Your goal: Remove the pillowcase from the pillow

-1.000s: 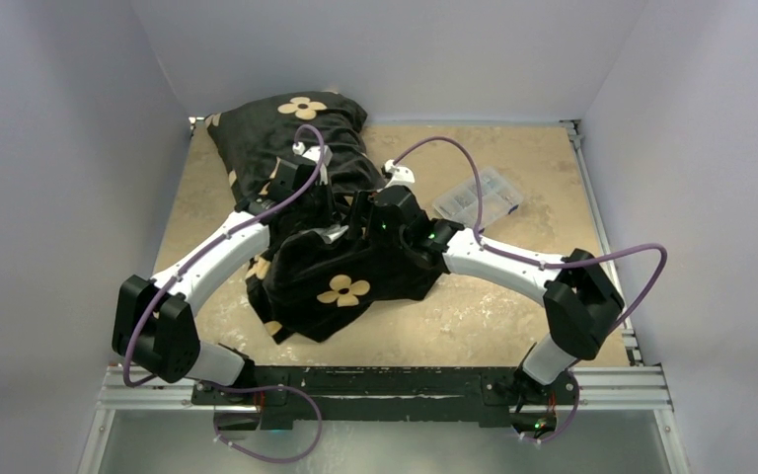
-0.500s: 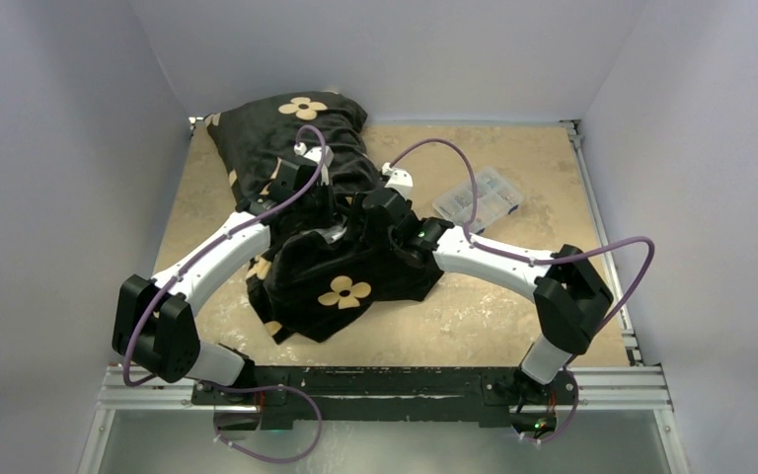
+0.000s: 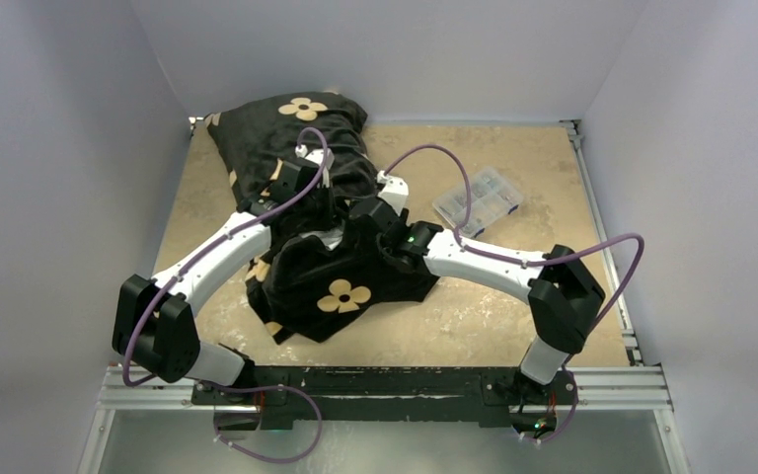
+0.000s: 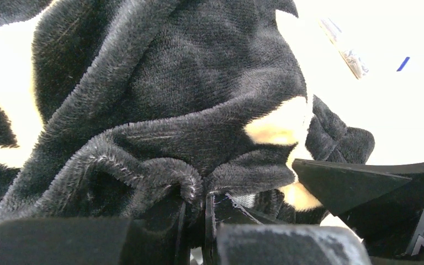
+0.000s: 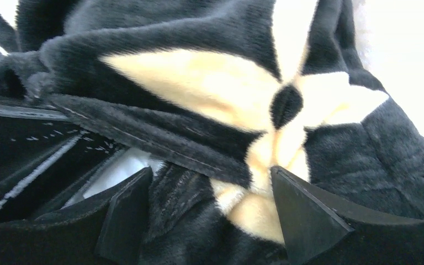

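The pillowcase (image 3: 355, 272) is deep-piled black plush, matted into ridges and soft folds, with tan flower shapes on it. It sprawls from the far left corner of the counter (image 3: 543, 158) down toward the middle. Its far end is plump and rounded, its near end flatter and rumpled. The pillow itself is wrapped out of sight. A pale sliver (image 5: 118, 171) shows under a black hem, but I cannot tell whether it is pillow or lining.

Both arms meet over the bunched middle. The left gripper (image 4: 204, 212) is pressed together, pinching a rolled fold of the plush. The right gripper (image 5: 210, 182) is spread wide just beside it. Its two wedge-shaped fingers straddle a flower-patterned hump of fabric without closing on it.

A clear plastic compartment box (image 3: 479, 197) lies on the mottled, stone-look counter, apart to the right.
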{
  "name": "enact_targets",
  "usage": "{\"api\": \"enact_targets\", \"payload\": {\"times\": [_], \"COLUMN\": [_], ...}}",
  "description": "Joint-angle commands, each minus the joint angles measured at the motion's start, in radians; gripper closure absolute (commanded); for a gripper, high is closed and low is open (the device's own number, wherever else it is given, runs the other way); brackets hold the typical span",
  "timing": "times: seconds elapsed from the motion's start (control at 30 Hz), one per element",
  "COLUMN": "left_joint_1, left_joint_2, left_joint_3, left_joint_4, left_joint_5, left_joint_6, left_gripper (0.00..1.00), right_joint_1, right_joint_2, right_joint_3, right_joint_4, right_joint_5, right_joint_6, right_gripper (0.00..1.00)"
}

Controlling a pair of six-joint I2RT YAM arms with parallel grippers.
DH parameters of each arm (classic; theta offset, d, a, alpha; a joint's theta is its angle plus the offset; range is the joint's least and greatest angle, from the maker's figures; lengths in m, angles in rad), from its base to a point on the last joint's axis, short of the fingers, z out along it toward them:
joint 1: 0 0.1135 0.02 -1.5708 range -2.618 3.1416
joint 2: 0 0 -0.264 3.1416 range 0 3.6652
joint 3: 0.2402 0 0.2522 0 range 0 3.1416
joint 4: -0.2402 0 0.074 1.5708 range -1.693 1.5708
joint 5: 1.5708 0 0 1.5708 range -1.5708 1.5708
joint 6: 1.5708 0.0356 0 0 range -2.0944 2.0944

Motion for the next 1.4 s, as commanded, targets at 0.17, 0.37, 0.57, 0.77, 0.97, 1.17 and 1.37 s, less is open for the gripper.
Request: {"api": "enact_targets", "payload": {"times": [0.17, 0.37, 0.57, 0.77, 0.97, 1.17, 1.37], "left_joint_1": [0.029, 0.149, 0.282, 0.355, 0.365, 0.45, 0.484], "left_joint_2": [-0.032, -0.07, -0.112, -0.133, -0.139, -0.138, -0.131], "left_joint_3": [0.052, 0.052, 0.058, 0.114, 0.137, 0.177, 0.152], "left_joint_4": [-0.008, 0.009, 0.073, 0.082, 0.061, 0.011, 0.015], "left_joint_5": [-0.167, -0.162, 0.021, 0.05, 0.063, -0.002, -0.015], "left_joint_6": [0.05, 0.022, -0.066, -0.101, -0.092, -0.086, -0.076], "left_gripper": [1.0, 1.0, 1.0, 1.0, 1.0, 1.0, 1.0], "right_joint_1": [0.012, 0.012, 0.01, -0.001, -0.017, -0.054, -0.106], "right_joint_2": [-0.077, -0.091, -0.092, -0.087, -0.069, -0.134, -0.245], "right_joint_3": [-0.187, -0.263, -0.281, -0.312, -0.353, -0.407, -0.465], "right_joint_4": [-0.18, -0.16, -0.148, -0.088, -0.031, 0.031, 0.128], "right_joint_5": [0.049, 0.033, 0.03, 0.007, -0.01, -0.045, -0.112], "right_joint_6": [0.154, 0.178, 0.174, 0.159, 0.147, 0.121, 0.068], "right_gripper": [0.28, 0.39, 0.51, 0.72, 1.0, 1.0, 1.0]}}
